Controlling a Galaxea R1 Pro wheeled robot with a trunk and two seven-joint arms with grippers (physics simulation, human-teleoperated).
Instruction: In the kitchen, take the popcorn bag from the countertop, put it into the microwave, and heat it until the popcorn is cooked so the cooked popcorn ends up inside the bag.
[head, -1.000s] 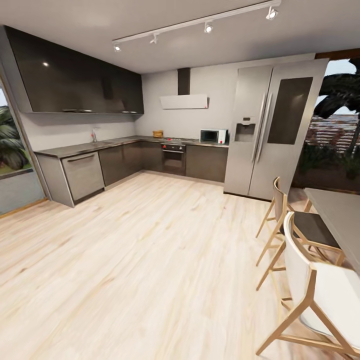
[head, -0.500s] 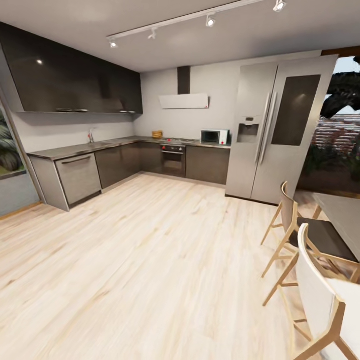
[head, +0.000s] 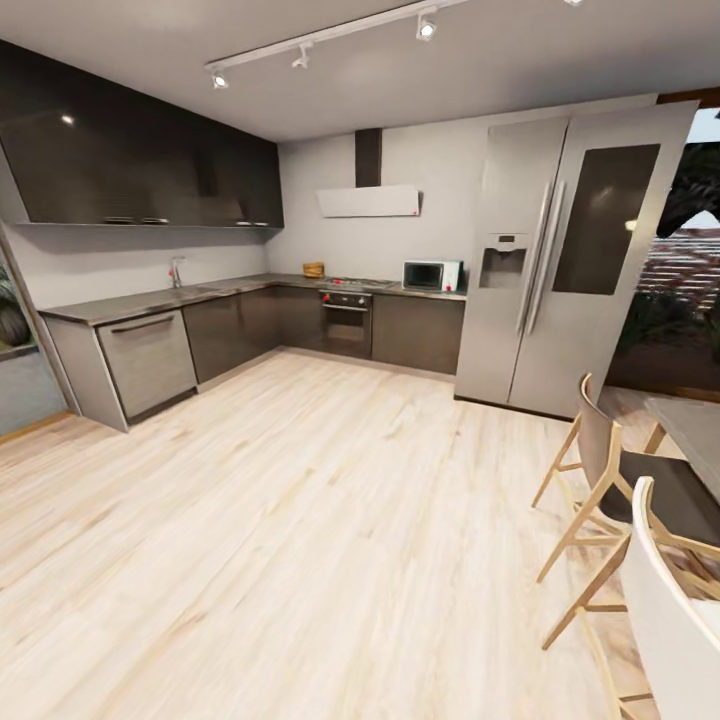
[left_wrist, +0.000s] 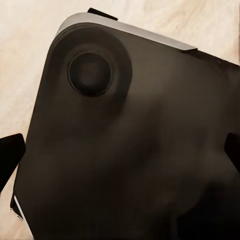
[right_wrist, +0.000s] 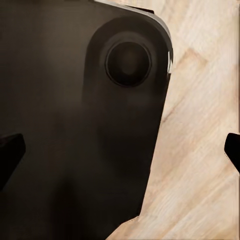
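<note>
Across the room, the tan-orange popcorn bag (head: 314, 269) stands on the grey countertop (head: 150, 300), left of the hob. The small pale microwave (head: 431, 275) with its dark door sits on the same worktop, just left of the fridge. At this distance the popcorn itself is too small to make out. In the left wrist view my left gripper (left_wrist: 120, 155) is open, its dark fingertips (left_wrist: 10, 155) far apart over my black base. My right gripper (right_wrist: 120, 150) is open too, fingertips (right_wrist: 10, 150) spread over the base and the wood floor.
A wide light wood floor (head: 300, 500) lies between me and the cabinets. The steel double-door fridge (head: 560, 260) stands at the right of the counter run. Wooden stools (head: 610, 480) and a table edge (head: 695, 430) crowd the right. The built-in oven (head: 346, 320) sits below the hob.
The whole view has shifted: the camera has moved forward, so the stools have slid toward the right edge and the kitchen looks slightly nearer. Nothing in the kitchen has moved.
</note>
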